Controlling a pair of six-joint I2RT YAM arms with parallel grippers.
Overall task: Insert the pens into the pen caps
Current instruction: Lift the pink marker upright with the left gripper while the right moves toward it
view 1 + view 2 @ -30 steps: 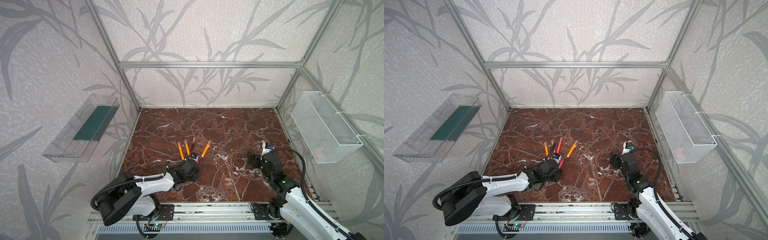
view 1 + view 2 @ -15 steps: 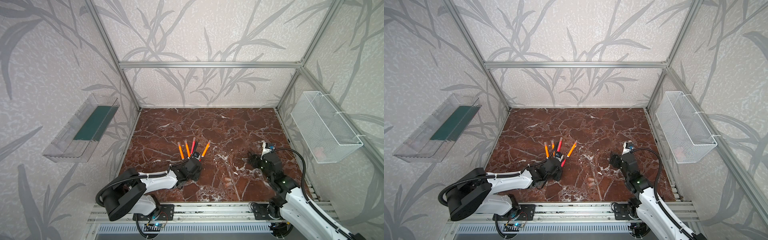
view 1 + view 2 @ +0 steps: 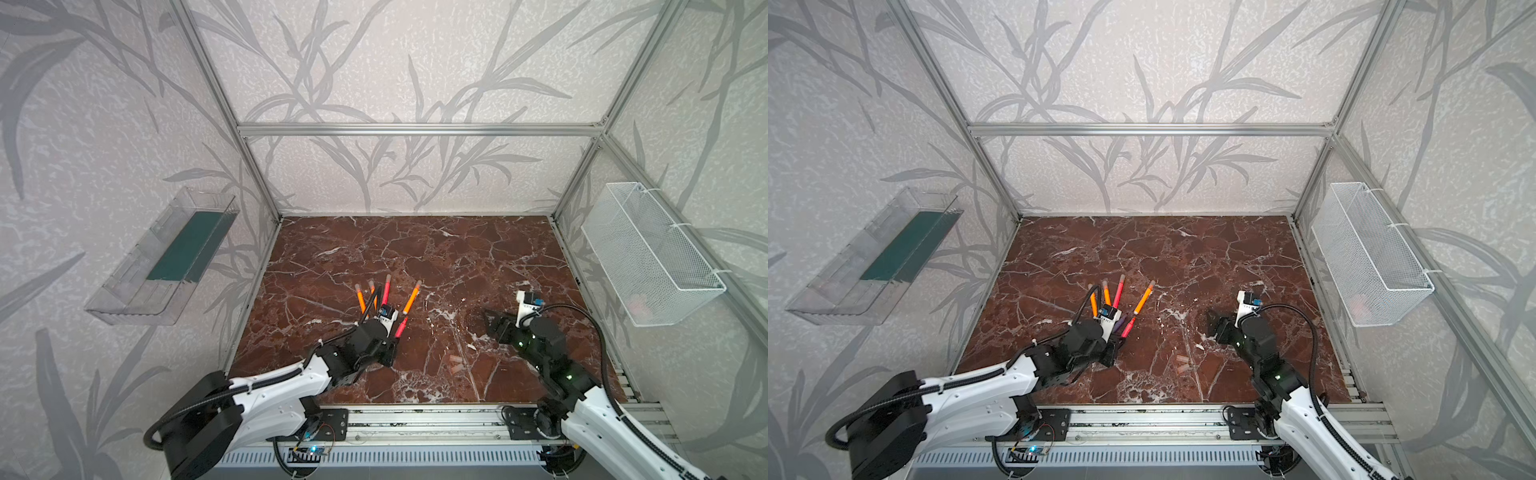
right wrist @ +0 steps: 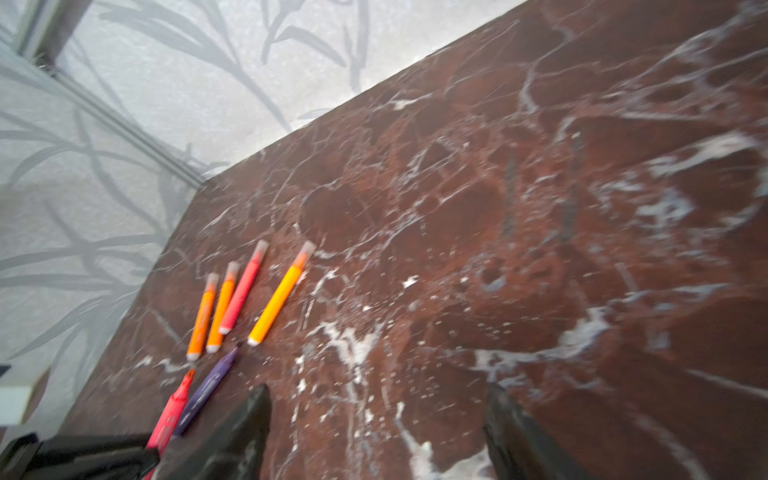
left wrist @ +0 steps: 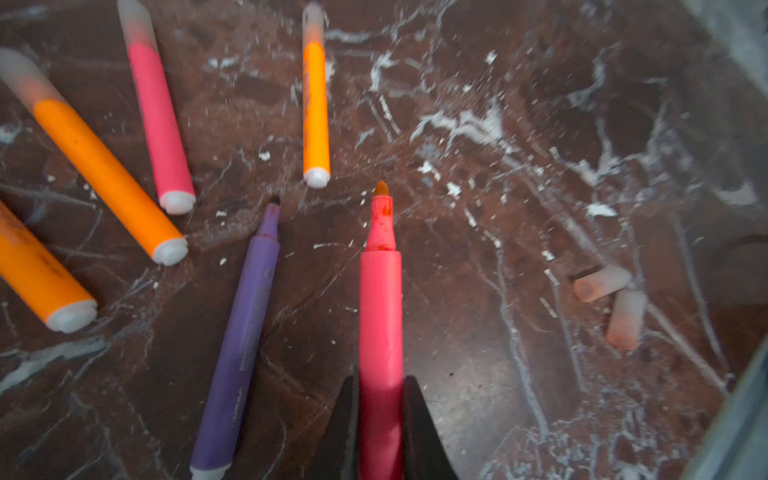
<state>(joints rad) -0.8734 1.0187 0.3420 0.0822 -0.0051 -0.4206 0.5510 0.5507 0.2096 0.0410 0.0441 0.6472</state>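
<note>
1. The left tool (image 5: 381, 379), partly open a second ago, is now clamping tight on an uncapped red-pink pen (image 5: 380, 316), whose tip is pointing out low over the table (image 3: 415, 257). The right tool (image 4: 378, 392) is hanging empty, its jaws spread wide.
2. The held pen's rear end is running out of the left wrist view (in both top views the arm is covering the grip itself).
3. An uncapped purple pen (image 5: 245, 324) is lying just beside it. Two loose pen caps (image 5: 602, 283) are lying close together well apart from it, and four capped pens (image 5: 316, 108) are fanning out beyond.
4. Faint print is showing on the purple barrel, too blurred to read.
</note>
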